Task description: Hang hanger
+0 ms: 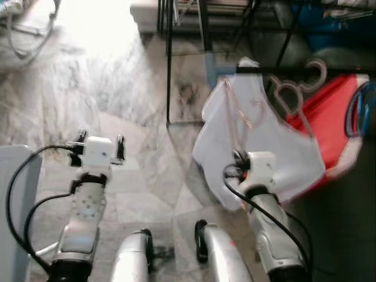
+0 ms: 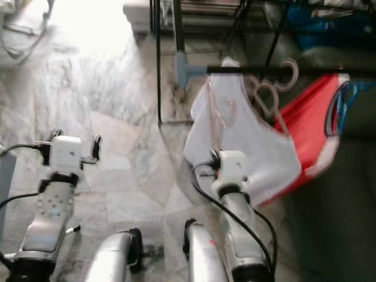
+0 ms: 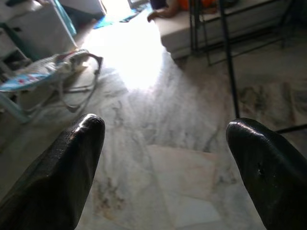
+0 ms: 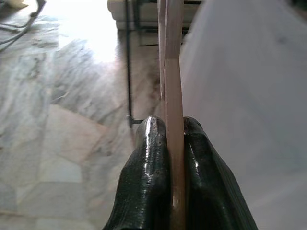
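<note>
Black rack [image 1: 169,70] stands ahead on marble floor [image 1: 106,88]; its rail [image 2: 282,70] runs crosswise at upper right. On the rail: two pale hanger hooks [image 2: 276,88], a white garment [image 2: 247,147], a red garment [image 2: 305,123] behind it, and a blue hanger [image 2: 336,108] at the red cloth's far edge. The white garment hangs directly ahead of the right gripper [image 2: 218,157] and shows behind its tips in the eye views. Right wrist view: the fingers [image 4: 148,163] are pressed flat on either side of a thin pale-pink hanger [image 4: 173,96], seen edge-on, its long axis running straight away from the gripper toward the rack; white cloth lies just beside it. The hanger's upper part is cut off and its hook cannot be made out. Left gripper [image 1: 100,147] hangs over bare floor, well apart from the rack, fingers [image 3: 62,167] spread wide, holding nothing. Background is blown out by glare; a light frame [image 3: 57,72] near it is hard to identify.
</note>
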Robot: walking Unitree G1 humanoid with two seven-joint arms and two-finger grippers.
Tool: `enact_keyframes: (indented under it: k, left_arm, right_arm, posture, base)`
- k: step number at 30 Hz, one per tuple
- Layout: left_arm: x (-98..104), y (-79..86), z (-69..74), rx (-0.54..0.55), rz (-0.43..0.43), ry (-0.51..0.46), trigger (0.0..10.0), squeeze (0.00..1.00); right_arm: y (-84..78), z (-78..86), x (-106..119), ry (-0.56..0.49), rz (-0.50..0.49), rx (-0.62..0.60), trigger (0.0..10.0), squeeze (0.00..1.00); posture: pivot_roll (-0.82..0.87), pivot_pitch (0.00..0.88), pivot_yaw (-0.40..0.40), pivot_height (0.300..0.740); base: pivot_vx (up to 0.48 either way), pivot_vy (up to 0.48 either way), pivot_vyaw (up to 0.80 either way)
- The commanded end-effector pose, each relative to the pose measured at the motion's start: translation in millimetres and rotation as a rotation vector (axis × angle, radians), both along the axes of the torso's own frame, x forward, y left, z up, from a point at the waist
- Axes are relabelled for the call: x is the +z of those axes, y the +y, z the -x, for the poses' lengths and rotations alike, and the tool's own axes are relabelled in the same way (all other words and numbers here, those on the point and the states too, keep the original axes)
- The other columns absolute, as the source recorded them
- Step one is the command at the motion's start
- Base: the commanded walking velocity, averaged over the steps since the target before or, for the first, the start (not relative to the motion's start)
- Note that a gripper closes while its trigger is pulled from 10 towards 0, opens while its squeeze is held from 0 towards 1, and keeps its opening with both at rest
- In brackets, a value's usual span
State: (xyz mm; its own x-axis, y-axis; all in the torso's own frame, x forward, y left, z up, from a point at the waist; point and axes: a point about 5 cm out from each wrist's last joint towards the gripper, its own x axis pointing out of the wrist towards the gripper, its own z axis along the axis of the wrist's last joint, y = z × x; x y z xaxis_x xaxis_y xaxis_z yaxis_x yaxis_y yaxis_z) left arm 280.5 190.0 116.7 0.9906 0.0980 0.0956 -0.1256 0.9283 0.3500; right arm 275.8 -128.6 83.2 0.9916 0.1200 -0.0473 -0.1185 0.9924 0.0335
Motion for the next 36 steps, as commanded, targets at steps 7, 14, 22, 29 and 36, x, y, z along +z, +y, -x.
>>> enact_keyframes:
  k: [7, 14, 22, 29, 36]
  left_arm:
    - [-5.0, -3.5, 5.0, -0.005, -0.003, 0.011, 10.0, 0.0]
    - [-3.2, -9.1, 5.8, -0.038, -0.005, 0.001, 10.0, 0.0]
    - [-1.7, -9.4, 5.7, -0.055, -0.003, -0.003, 10.0, 0.0]
    - [-1.7, -11.3, 7.0, -0.05, 0.012, -0.008, 10.0, 0.0]
    - [-3.2, -11.4, 7.6, -0.041, 0.015, -0.003, 10.0, 0.0]
  right_arm:
    - [-9.0, -14.6, 12.4, -0.043, 0.015, -0.045, 10.0, 0.0]
    - [-20.2, -29.3, 26.3, -0.112, 0.045, -0.112, 10.0, 0.0]
    - [-23.9, -36.9, 29.0, -0.119, 0.048, -0.137, 10.0, 0.0]
    - [-18.7, -48.4, 34.9, -0.133, 0.04, -0.115, 10.0, 0.0]
    - [-6.8, -51.9, 41.2, -0.167, 0.041, -0.065, 10.0, 0.0]
  posture:
    - [0.03, 0.303, -0.073, 0.74]
    - [0.03, 0.3, -0.073, 0.74]
    - [0.03, 0.305, -0.072, 0.74]
    - [0.04, 0.31, -0.071, 0.74]
    - [0.04, 0.314, -0.074, 0.74]
  base:
    - [0.0, 0.0, 0.0]
    - [0.0, 0.0, 0.0]
    - [0.04, 0.0, 0.0]
    - [0.046, 0.0, 0.0]
    - [0.0, 0.0, 0.0]
